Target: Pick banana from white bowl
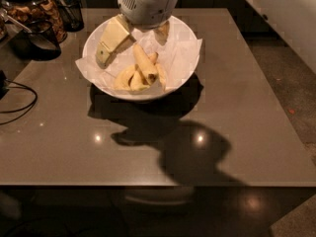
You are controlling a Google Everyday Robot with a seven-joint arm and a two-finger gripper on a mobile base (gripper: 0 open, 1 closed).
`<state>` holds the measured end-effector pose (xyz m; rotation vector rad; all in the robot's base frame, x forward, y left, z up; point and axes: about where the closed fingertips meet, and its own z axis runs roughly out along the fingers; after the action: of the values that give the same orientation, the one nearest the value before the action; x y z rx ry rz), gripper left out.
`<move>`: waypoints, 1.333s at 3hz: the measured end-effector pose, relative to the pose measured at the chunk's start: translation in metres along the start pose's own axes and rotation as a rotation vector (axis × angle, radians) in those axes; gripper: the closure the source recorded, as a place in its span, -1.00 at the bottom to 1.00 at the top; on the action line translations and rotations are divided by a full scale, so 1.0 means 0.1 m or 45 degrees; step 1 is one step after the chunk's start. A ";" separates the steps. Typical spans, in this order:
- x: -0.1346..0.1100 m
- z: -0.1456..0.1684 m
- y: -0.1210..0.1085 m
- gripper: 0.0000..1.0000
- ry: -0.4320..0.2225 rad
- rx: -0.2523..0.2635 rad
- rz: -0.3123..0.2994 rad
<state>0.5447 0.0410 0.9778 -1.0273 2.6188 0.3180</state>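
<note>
The white bowl (190, 38) with crinkled paper lining stands on the far middle of the brown table. The banana (145, 63), long, pale yellow and nearly straight, lies in it over two shorter curved bananas (126, 78). My gripper (135, 42) hangs over the back of the bowl, open and empty. Its long cream left finger (111, 44) reaches down over the bowl's left side and its shorter right finger (162, 30) is behind the banana's far end. The banana's far end lies between the two fingers.
A glass jar of snacks (35, 10) and a dark cup (70, 5) stand at the table's far left. A black cable (19, 105) lies on the left edge. The table's front edge runs across the lower part of the view.
</note>
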 end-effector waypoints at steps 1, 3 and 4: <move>0.00 0.07 -0.12 -0.66 0.018 0.012 0.040; -0.06 0.24 -0.40 -0.54 0.078 0.031 0.118; -0.09 0.34 -0.48 -0.38 0.108 0.041 0.137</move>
<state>0.5905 0.0225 0.9454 -0.9107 2.7518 0.2608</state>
